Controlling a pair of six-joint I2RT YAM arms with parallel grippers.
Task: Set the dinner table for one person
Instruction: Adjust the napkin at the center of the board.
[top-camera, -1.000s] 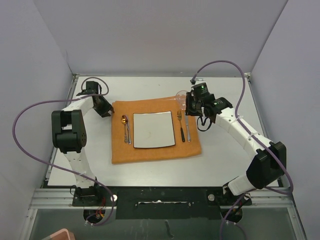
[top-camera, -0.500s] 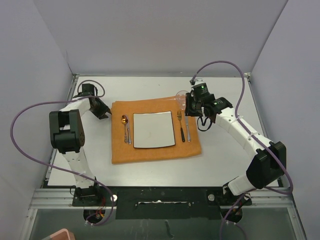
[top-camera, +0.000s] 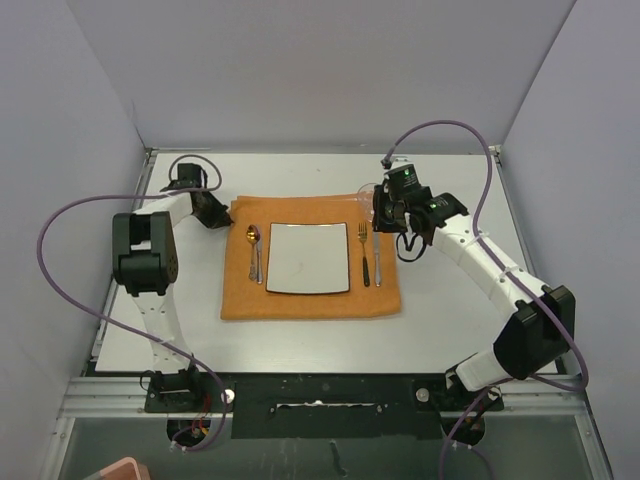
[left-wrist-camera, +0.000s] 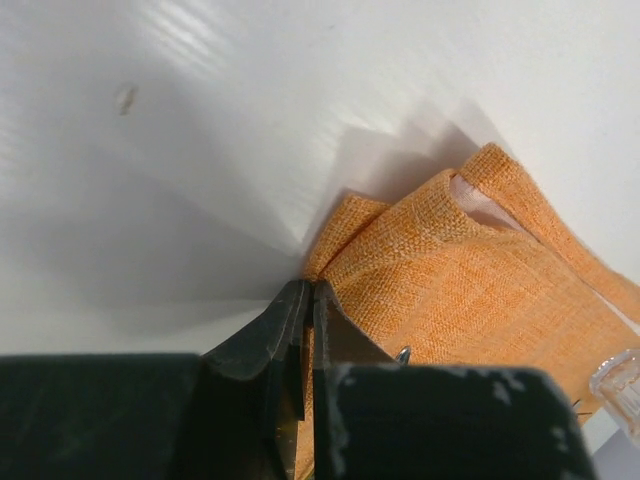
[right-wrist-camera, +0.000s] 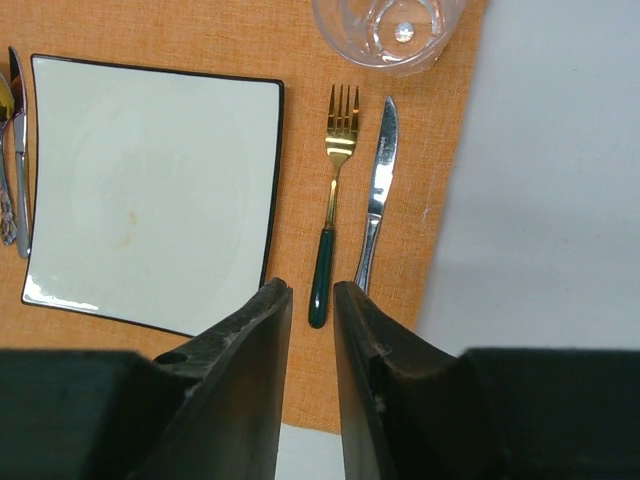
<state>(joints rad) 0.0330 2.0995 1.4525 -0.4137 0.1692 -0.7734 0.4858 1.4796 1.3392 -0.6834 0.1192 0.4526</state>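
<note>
The white desk (top-camera: 450, 320) filled the floor of the walled bay, with walls along its left, far and right edges. The orange mat (top-camera: 300, 305) lay near its middle. Bare desk ringed the mat, broadest toward the right edge and narrower toward the left. The square plate (top-camera: 307, 258) sat mid-mat, its sides square to the mat's edges and orange margin all round.

The left pincer (left-wrist-camera: 306, 290) was clenched on the mat's far-left corner, where the cloth was rucked up. The right pincer (right-wrist-camera: 311, 290) hung released over the mat's right part, grasping nothing.

The glass (top-camera: 366, 192) stood at the mat's far-right corner. The knife (top-camera: 377, 258) lay just inside the right edge, with the fork (top-camera: 364, 255) between it and the plate. The spoon (top-camera: 255, 250) lay left of the plate.
</note>
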